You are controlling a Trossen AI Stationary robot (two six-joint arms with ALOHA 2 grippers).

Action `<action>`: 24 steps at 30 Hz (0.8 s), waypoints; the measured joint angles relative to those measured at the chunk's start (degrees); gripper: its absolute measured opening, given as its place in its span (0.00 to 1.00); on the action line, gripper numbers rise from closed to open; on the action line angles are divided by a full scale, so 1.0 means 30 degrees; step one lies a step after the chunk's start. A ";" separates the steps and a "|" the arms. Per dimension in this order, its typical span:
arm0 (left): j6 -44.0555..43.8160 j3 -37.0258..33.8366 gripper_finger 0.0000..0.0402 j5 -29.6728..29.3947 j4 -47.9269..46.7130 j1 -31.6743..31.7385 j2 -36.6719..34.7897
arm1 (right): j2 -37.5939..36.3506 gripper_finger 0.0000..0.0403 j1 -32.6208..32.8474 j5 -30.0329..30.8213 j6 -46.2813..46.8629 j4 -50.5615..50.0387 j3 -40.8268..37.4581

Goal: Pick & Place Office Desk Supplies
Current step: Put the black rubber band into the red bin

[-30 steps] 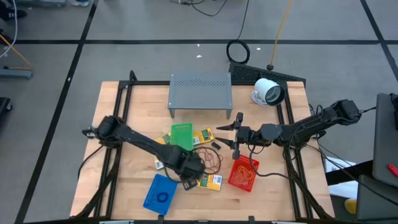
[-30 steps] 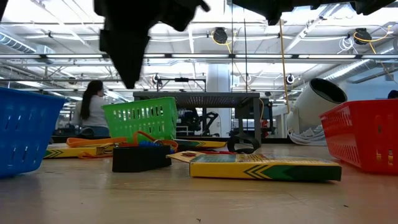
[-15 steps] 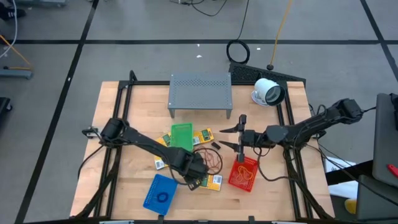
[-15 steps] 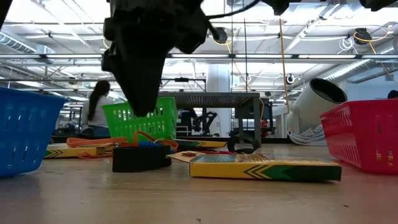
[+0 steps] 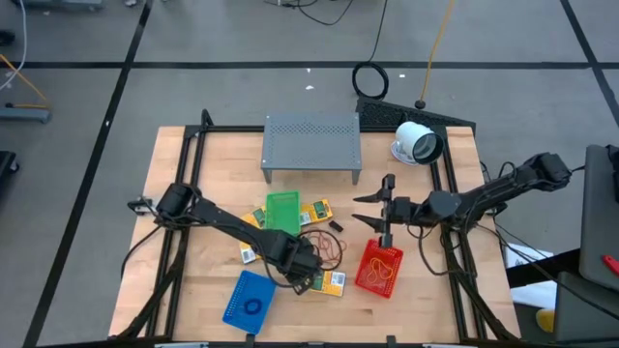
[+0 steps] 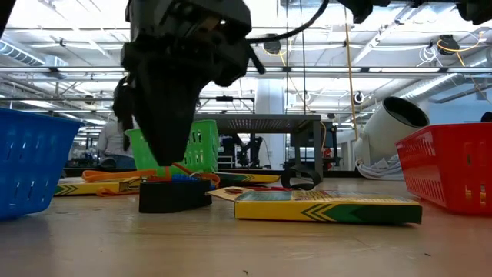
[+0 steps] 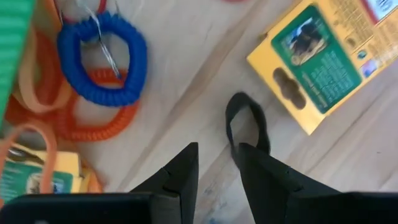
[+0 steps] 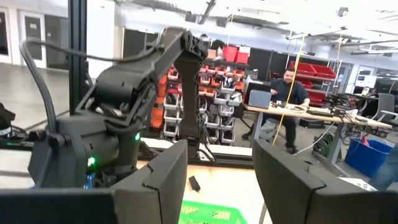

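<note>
My left gripper point(image 5: 307, 276) point(image 7: 217, 155) points down over the table's near middle, fingers slightly open, just above a black ring point(image 7: 247, 121) point(image 6: 174, 196) that lies flat on the wood. One finger stands over the ring's end and the other beside it. A yellow packet with a green label point(image 7: 323, 62) point(image 5: 329, 281) lies close by. A blue coil ring point(image 7: 102, 59) rests on an orange one point(image 7: 93, 115), next to tan rubber bands point(image 5: 331, 247). More packets point(image 5: 316, 210) lie by the green basket. My right gripper point(image 5: 386, 208) point(image 8: 219, 180) hovers open. My left gripper comes at the black ring from above, pointing down. One finger point(image 7: 258, 171) covers the ring's nearer end point(image 7: 239, 140), and the other stands outside the loop. I cannot tell whether it touches. The ring lies flat on the table.
A green basket point(image 5: 282, 211), a blue basket point(image 5: 250, 298) and a red basket point(image 5: 379, 269) stand around the supplies. The grey perforated shelf point(image 5: 311, 145) and the white round device point(image 5: 418, 143) sit at the far side. People show in the room beyond the table.
My left gripper has come down toward the black ring and shifted a little toward the table's right. My right gripper has drawn back toward the table's right edge, staying open.
</note>
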 joint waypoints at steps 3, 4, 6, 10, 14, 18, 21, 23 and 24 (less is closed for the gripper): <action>-0.0180 -0.0418 0.30 0.0284 0.0651 -0.0036 0.0000 | -0.0275 0.42 0.0000 0.0002 0.0000 0.0293 -0.0339; -0.0256 -0.0527 0.30 0.0394 0.0877 -0.0036 0.0000 | -0.0336 0.42 0.0000 0.0000 0.0000 0.0396 -0.0421; -0.0500 -0.0848 0.30 0.0431 0.1466 -0.0036 0.0000 | -0.0419 0.42 0.0000 0.0000 0.0000 0.0545 -0.0524; -0.0867 -0.1326 0.30 0.0424 0.2456 -0.0168 0.0000 | -0.0511 0.42 0.0000 0.0000 0.0000 0.0556 -0.0546; -0.1359 -0.1812 0.30 0.0431 0.2658 -0.0328 0.0000 | -0.0504 0.42 0.0000 0.0000 0.0000 0.0552 -0.0553; -0.1747 -0.2383 0.30 0.0414 0.2769 -0.0423 0.0000 | -0.0497 0.42 0.0000 0.0000 -0.0007 0.0549 -0.0553; -0.2231 -0.2955 0.30 0.0443 0.3499 -0.0437 -0.0128 | -0.0497 0.42 0.0000 0.0000 -0.0006 0.0549 -0.0553; -0.2187 -0.3188 0.30 0.0485 0.4167 -0.0433 -0.0146 | -0.0497 0.42 0.0000 0.0000 0.0000 0.0561 -0.0553; -0.2132 -0.3214 0.30 0.0475 0.4374 -0.0426 -0.0146 | -0.0497 0.42 0.0000 0.0000 0.0000 0.0559 -0.0553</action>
